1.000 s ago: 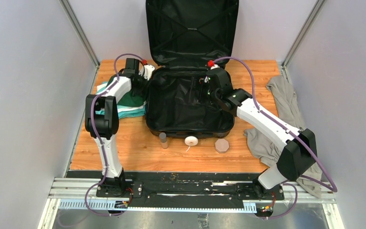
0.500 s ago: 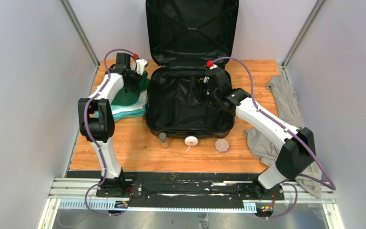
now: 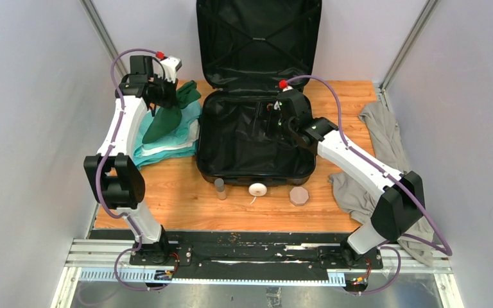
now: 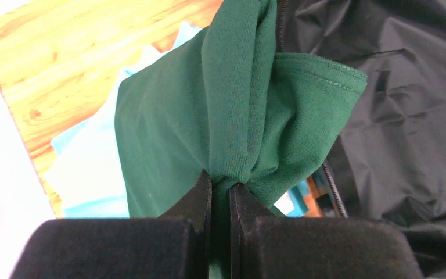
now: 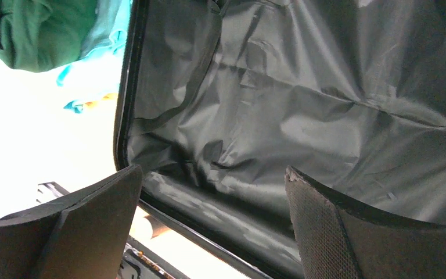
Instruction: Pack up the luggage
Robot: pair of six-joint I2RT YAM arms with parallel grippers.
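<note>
Currently noting luggage [image 3: 255, 138] lying open mid-surface [image 3: 167, 199], base cavity facing up, lid upright at far side, hinge edge running left-right; long axis unclear. Left gripper [image 4: 220, 189] pinched tight on dark green garment [image 4: 232, 104], held left of base. Right gripper [image 5: 212, 171] spread wide, empty, over lining.

- luggage [image 3: 231, 147]: 1
- grippers: 2, namely the left gripper [image 4: 220, 186] and the right gripper [image 5: 212, 171]
- dark green garment [image 4: 238, 104]: 1, at 10 o'clock from the luggage
- teal pile [image 3: 178, 136]: 1, at 9 o'clock; the layers can't be counted, at least a teal one and a paler one
- grey cloth [image 3: 388, 135]: 1, at 3 o'clock
- small items at 6 o'clock: 3, one of each: short cylinder [image 3: 219, 188], white round piece [image 3: 257, 189], tan octagonal piece [image 3: 299, 196]
</note>
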